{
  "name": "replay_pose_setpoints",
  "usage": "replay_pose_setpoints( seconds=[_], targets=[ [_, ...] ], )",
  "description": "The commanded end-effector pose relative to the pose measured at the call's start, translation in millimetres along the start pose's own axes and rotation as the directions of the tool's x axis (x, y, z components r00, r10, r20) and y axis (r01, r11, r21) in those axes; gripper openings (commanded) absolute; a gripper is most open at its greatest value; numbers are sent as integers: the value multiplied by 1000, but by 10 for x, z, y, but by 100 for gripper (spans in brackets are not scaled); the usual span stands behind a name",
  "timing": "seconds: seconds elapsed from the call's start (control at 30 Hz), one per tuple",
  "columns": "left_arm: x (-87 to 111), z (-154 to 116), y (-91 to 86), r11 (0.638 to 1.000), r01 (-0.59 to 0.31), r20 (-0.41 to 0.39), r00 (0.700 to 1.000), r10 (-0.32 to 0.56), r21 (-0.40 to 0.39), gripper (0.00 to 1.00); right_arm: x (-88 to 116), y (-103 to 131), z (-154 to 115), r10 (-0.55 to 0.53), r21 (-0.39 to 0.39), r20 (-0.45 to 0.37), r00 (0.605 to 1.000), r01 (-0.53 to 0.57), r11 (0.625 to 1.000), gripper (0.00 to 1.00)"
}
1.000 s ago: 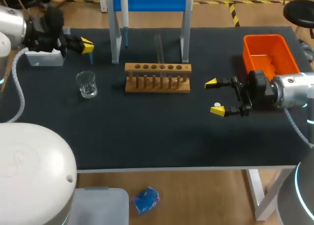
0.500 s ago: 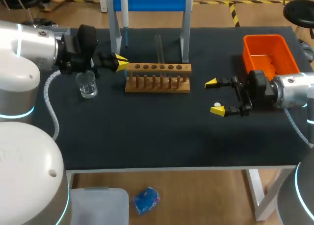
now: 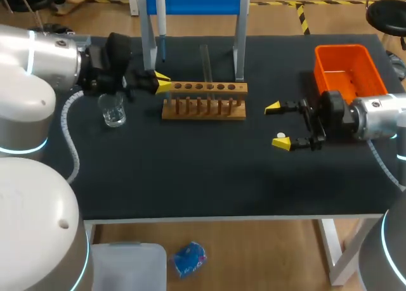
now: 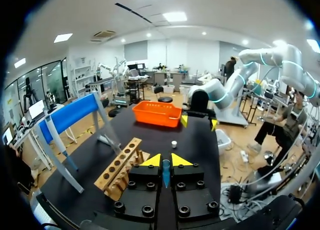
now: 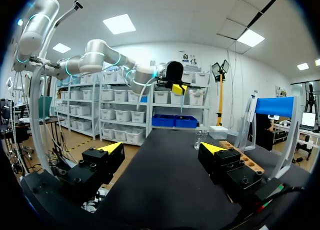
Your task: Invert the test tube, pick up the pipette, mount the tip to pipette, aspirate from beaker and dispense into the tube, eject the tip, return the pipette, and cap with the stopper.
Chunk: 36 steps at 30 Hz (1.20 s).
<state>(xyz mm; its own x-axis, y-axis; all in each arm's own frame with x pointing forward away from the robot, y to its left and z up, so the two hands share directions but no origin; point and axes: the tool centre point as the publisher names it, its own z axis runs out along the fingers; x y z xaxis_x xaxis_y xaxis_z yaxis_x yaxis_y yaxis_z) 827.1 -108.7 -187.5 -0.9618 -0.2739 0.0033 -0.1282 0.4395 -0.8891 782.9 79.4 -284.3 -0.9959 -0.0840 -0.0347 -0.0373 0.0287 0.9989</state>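
Right, my L gripper point(image 3: 160, 83) is clamped on a small blue tip point(image 4: 165, 174): fingers nearly together, the cone pinched between them. It sits at the left end of the wooden rack point(image 3: 203, 101). The pipette point(image 3: 161, 18) hangs just behind that same end of the rack, on the blue-topped stand point(image 3: 196, 0), not yet picked up.

The step in hand, I judge, is getting tip and pipette together. To do it well:
- Line the tip's open end up straight w/ the pipette's nose before pushing. The cone is slim and tapered, so an off-axis push would likely cock it in my grip.
- Hold it firm but not crushing. It looks like thin, smooth plastic and could slip or flex.
- Keep clear of the stand's pale legs and the rack's end post.

My R gripper point(image 3: 278, 123) has its fingers wide apart and nothing in them. It is well off the rack's right end, w/ the little white stopper point(image 4: 173, 144) on the mat close by it.

The tube point(image 3: 205, 61) is clear, thin and upright at the rack's back edge, about mid-length. It looks glassy and easy to tip.

The beaker point(image 3: 112, 109) is round and transparent. It stands off the rack's left end, under my L arm.

The mat is dark and matte. The rack is warm wood w/ a row of round holes.
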Motion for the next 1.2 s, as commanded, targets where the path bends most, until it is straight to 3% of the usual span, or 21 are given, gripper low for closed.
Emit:
replay_pose_setpoints(
  seconds=[0.03,0.5,0.7,1.0,1.03,1.07,1.1,1.2],
  targets=[
    [-66,341,-107,998,6,-38,999,-8,-55,0,-55,28,117,16,30,-14,1000,-15,999,100],
    [355,814,-162,998,20,-99,995,-25,-54,0,-210,54,577,28,16,-37,999,-27,1000,100],
    [427,923,-203,1000,11,-101,995,-13,-18,0,-230,66,706,16,-7,-37,999,-16,1000,100],
    [503,1104,-199,998,-2,-118,993,-4,-55,0,-269,122,848,-5,4,-44,999,6,1000,100],
    [508,1128,-195,999,6,-130,991,-12,-50,0,-278,129,866,-6,6,-47,999,6,1000,96],
    [513,1150,-189,999,4,-130,991,-11,-52,0,-286,136,883,-7,18,-46,999,8,1000,74],
    [519,1169,-185,998,2,-130,991,-9,-56,0,-288,144,903,-8,21,-47,999,9,1000,68],
    [540,1220,-183,999,-1,-140,990,-6,-51,0,-304,157,943,-2,21,-50,999,3,1000,70]
  ],
)
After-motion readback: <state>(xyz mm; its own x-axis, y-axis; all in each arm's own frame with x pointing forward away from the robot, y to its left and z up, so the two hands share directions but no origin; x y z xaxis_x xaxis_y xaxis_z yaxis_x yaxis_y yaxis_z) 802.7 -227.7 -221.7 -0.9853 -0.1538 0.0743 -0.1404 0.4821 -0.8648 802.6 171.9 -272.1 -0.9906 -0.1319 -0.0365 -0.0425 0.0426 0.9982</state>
